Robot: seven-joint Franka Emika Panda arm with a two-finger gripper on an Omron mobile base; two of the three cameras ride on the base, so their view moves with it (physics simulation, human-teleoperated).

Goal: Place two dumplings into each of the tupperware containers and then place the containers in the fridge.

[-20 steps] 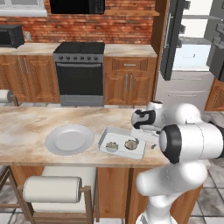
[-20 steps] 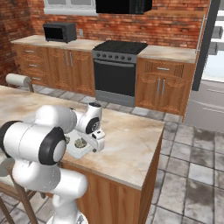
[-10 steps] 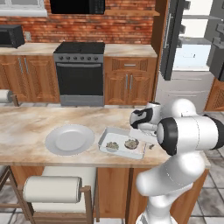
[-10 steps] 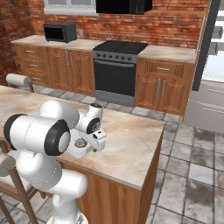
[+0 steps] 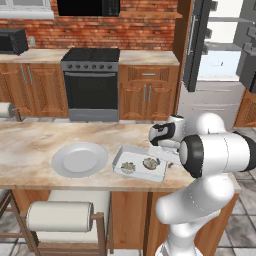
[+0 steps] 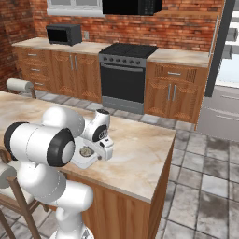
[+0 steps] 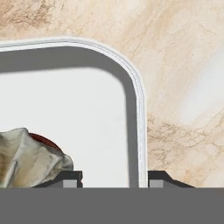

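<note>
One pale tupperware container (image 5: 120, 161) lies on the marble island with two olive-tan dumplings (image 5: 128, 165) (image 5: 150, 162) in it. My gripper (image 5: 160, 153) is down at its right end. In the hand view the gripper (image 7: 114, 179) straddles the container's rim (image 7: 139, 109): one fingertip (image 7: 72, 179) is inside the tray next to a dumpling (image 7: 26, 157), the other (image 7: 158, 179) outside on the counter. A gap still shows on the inner side, so the jaws are open. The right base view has the gripper (image 6: 101, 145) over the container (image 6: 84, 161). The fridge (image 5: 220, 65) stands open behind.
A round white plate (image 5: 80, 160) lies left of the container. A stool's padded backrest shows beyond the island's far left. A stool (image 5: 60, 216) sits below the front edge. The black oven (image 5: 95, 85) and wooden cabinets line the back wall.
The jaws have narrowed around the container's right rim. The hand has stayed at about the same height. Container, dumplings and plate have stayed put.
</note>
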